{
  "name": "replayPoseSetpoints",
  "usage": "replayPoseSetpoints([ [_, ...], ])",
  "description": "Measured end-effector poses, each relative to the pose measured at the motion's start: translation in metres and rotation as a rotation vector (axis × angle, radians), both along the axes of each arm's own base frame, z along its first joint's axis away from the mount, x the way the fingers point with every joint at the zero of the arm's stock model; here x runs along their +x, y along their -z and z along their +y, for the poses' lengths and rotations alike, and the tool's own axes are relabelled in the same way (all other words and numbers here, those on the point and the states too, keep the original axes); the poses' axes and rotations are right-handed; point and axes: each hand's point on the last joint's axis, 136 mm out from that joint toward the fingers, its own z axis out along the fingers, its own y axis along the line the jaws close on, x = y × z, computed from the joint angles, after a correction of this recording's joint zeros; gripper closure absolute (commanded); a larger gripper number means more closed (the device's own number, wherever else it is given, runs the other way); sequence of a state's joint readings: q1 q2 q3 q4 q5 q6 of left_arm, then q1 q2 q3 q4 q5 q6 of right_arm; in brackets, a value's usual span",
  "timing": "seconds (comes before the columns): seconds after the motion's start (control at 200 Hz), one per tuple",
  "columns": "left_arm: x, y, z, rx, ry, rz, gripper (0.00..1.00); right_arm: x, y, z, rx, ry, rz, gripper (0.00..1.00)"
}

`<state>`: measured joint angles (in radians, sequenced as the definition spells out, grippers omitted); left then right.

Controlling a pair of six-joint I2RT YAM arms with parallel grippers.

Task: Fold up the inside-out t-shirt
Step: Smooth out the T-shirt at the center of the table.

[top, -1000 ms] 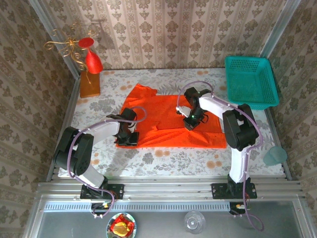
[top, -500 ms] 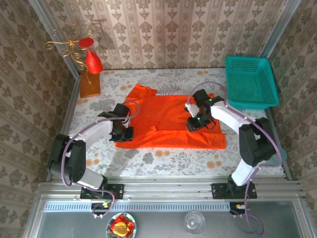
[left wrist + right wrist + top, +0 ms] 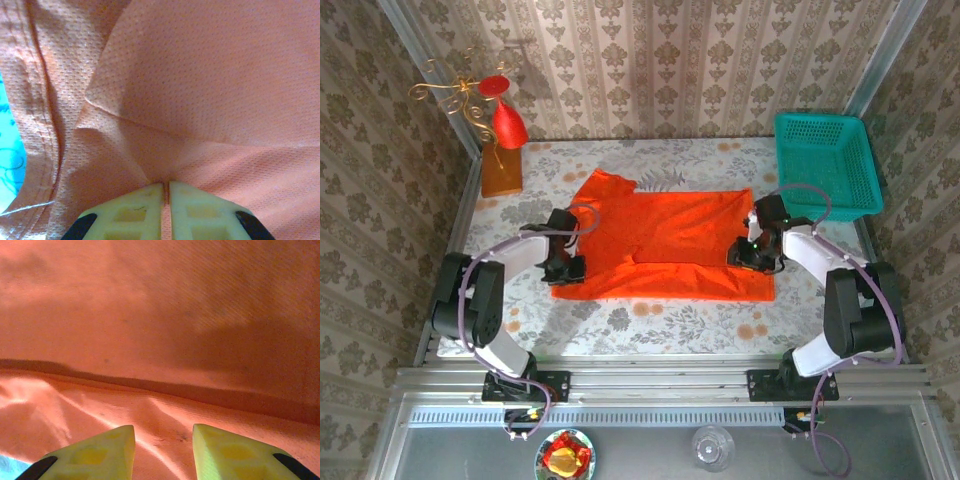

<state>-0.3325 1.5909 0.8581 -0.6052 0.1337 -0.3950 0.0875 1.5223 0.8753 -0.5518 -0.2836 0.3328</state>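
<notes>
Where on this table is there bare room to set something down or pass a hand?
Free: the front strip between the t-shirt and the table edge; the back strip between the wooden block and the basket. Crowded: the shirt's two ends, where the left gripper pinches fabric and the right gripper hovers open.

A robot lab cell dressed like a home: damask wallpaper panels (image 3: 720, 60) on aluminium framing (image 3: 660, 381), a floral-clothed table (image 3: 670, 322), two arms (image 3: 825, 300) bolted on.
</notes>
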Motion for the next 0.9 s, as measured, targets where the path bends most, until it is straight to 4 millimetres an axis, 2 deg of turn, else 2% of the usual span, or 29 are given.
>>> replayPoseSetpoints([
  [0.19,-0.014,-0.001,0.011,-0.010,-0.059,-0.012,0.87,-0.015,0.030,-0.014,0.023,0.135,0.112,0.62],
  [0.295,-0.020,-0.005,0.013,-0.005,-0.062,-0.008,0.82,-0.013,0.027,-0.015,0.026,0.157,0.102,0.61],
  [0.36,-0.020,-0.012,0.015,0.001,-0.058,-0.018,0.75,-0.013,0.023,-0.017,0.016,0.162,0.090,0.60],
  [0.435,-0.012,-0.023,0.017,0.002,-0.052,-0.046,0.69,-0.013,0.016,-0.020,0.000,0.166,0.070,0.59],
  [0.555,0.015,-0.043,0.021,-0.004,-0.054,-0.105,0.66,-0.011,0.000,-0.025,-0.028,0.170,0.029,0.58],
  [0.625,0.030,-0.047,0.021,-0.004,-0.044,-0.117,0.65,-0.009,-0.005,-0.029,-0.045,0.172,0.015,0.58],
  [0.74,0.043,-0.037,0.019,0.008,-0.012,-0.084,0.64,-0.011,-0.004,-0.036,-0.078,0.173,0.023,0.58],
  [0.9,0.042,-0.018,0.018,0.024,0.023,-0.011,0.65,-0.015,-0.004,-0.045,-0.101,0.186,0.032,0.57],
])
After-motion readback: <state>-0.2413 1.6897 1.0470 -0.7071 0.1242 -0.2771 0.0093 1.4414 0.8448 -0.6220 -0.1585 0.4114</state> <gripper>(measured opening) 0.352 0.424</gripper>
